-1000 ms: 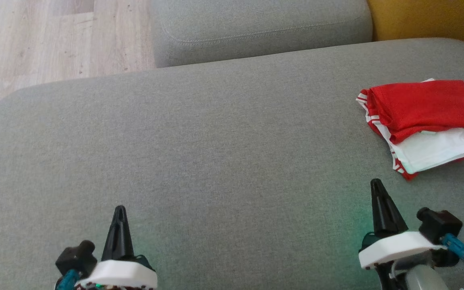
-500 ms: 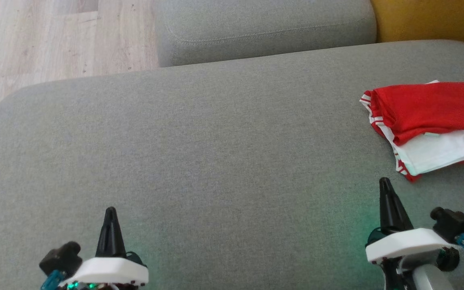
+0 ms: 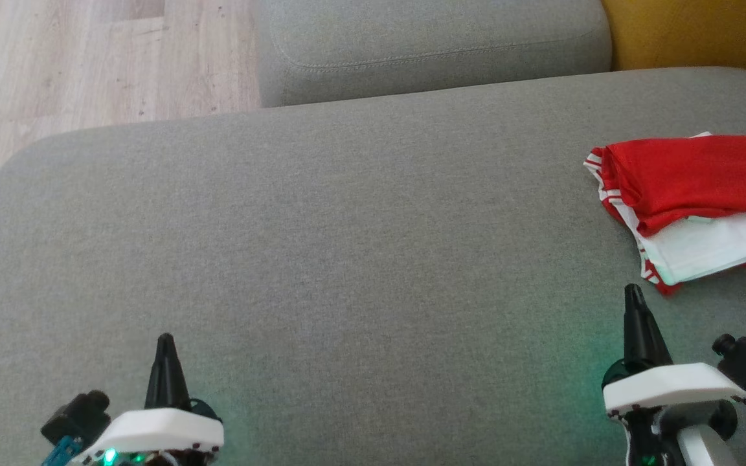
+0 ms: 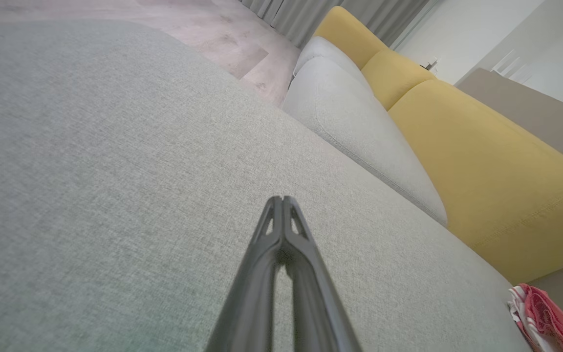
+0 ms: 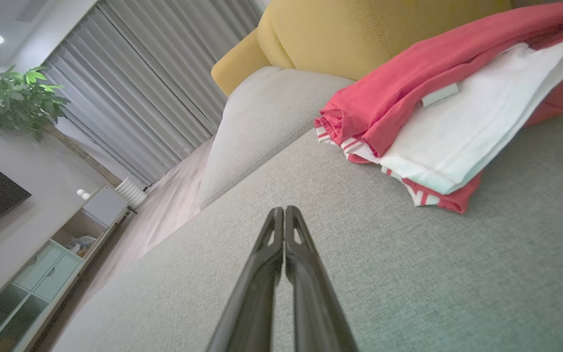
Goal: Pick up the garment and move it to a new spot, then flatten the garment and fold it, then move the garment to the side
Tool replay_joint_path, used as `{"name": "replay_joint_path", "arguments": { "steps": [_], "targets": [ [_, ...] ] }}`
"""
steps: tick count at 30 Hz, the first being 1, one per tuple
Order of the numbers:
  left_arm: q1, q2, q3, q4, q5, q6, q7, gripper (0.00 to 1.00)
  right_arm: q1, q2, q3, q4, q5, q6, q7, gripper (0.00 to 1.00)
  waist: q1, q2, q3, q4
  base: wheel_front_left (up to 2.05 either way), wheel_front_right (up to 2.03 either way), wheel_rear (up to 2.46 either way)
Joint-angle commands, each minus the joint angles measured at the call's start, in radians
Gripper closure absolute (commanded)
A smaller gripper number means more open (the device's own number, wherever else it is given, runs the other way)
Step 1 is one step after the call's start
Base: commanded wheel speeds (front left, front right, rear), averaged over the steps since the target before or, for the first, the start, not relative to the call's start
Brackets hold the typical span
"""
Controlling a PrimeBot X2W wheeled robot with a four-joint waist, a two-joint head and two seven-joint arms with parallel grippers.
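Note:
The garment (image 3: 690,200) is a red and white piece with striped trim, folded into a compact stack on the grey cushion (image 3: 347,246) at the far right. It appears again in the right wrist view (image 5: 438,112) and, small, at the corner of the left wrist view (image 4: 543,320). My right gripper (image 3: 633,291) is shut and empty, just in front of the garment's near corner and apart from it. Near the lower left, my left gripper (image 3: 166,340) is shut too, holding nothing, far from the garment. Both pairs of fingers (image 4: 281,200) (image 5: 281,210) press together above bare fabric.
A second grey cushion (image 3: 431,45) lies beyond the far edge, with a yellow sofa back (image 3: 697,32) to its right. Wooden floor (image 3: 88,58) shows at the upper left. The right wrist view takes in curtains, a plant (image 5: 22,98) and a low cabinet (image 5: 42,264).
The whole head view has shifted a little, so the camera moved. Both grippers have moved slightly outward. The garment lies as it did.

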Motion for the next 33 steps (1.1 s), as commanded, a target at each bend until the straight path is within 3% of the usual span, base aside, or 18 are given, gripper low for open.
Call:
{"name": "replay_joint_path", "arguments": {
  "steps": [1,33],
  "targets": [
    [-0.054,0.001,0.020,-0.033,-0.017,-0.005,0.002,1.00,-0.054,-0.015,0.001,-0.039,0.023,0.000,0.006,1.00,0.0000,0.0000,0.000,0.000,0.00,0.00,0.00],
    [-0.068,0.002,0.092,-0.061,-0.334,-0.042,0.097,1.00,-0.059,-0.020,-0.039,-0.068,0.389,0.000,0.095,1.00,0.0000,0.0000,-0.003,0.024,0.00,0.00,0.00]
  ]
}}
